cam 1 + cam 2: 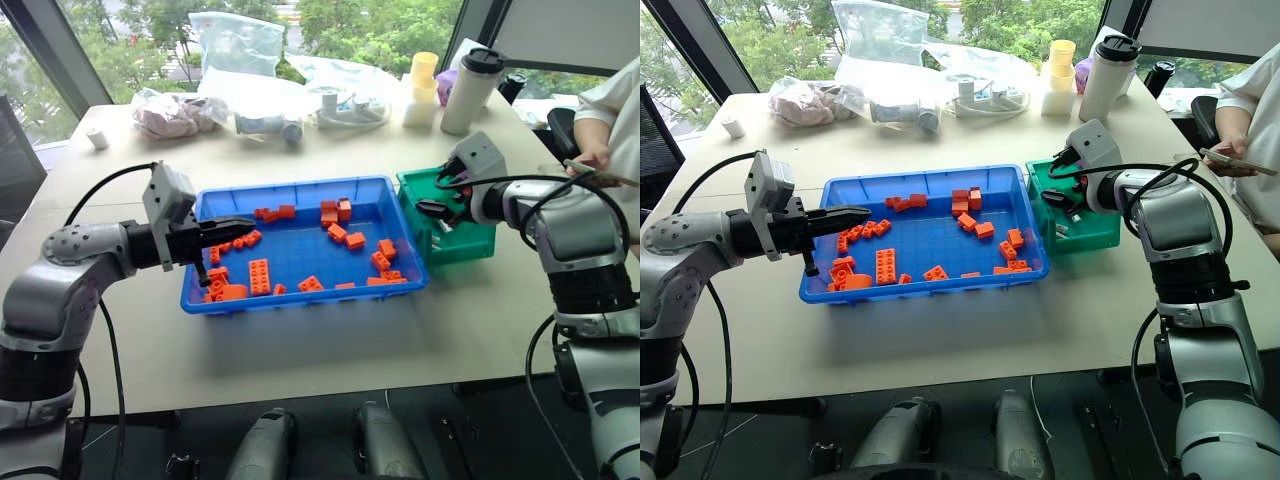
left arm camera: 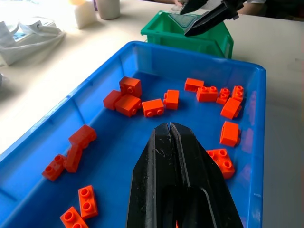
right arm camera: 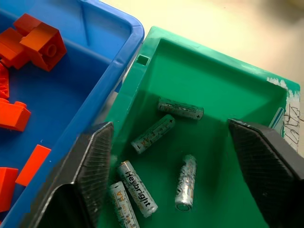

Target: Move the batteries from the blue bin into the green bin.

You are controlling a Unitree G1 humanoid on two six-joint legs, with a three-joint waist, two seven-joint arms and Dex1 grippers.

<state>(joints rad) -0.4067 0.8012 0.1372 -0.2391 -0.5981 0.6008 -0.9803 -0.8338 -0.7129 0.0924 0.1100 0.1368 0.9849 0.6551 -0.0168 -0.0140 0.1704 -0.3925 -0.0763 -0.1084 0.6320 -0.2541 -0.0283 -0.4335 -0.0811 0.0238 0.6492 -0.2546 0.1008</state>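
Observation:
The blue bin (image 1: 300, 301) lies mid-table and holds several orange bricks (image 1: 259, 275). Right of it, touching its end wall, stands the green bin (image 1: 466, 245). Several silver batteries (image 3: 153, 134) lie loose on the floor of the green bin (image 3: 204, 71). My right gripper (image 1: 436, 206) hovers over the green bin's near-left corner, open, its two fingers (image 3: 95, 156) spread wide with nothing between them. My left gripper (image 1: 238, 222) is shut and empty, pointing level over the left part of the blue bin above the bricks. Its fingers (image 2: 171, 161) are pressed together.
A person (image 1: 610, 120) sits at the table's right edge holding a phone. Along the far edge stand a white flask (image 1: 470, 90), a yellow-topped bottle (image 1: 420, 90), plastic bags (image 1: 180, 112) and cables. Bare tabletop (image 1: 330, 360) lies in front of the bins.

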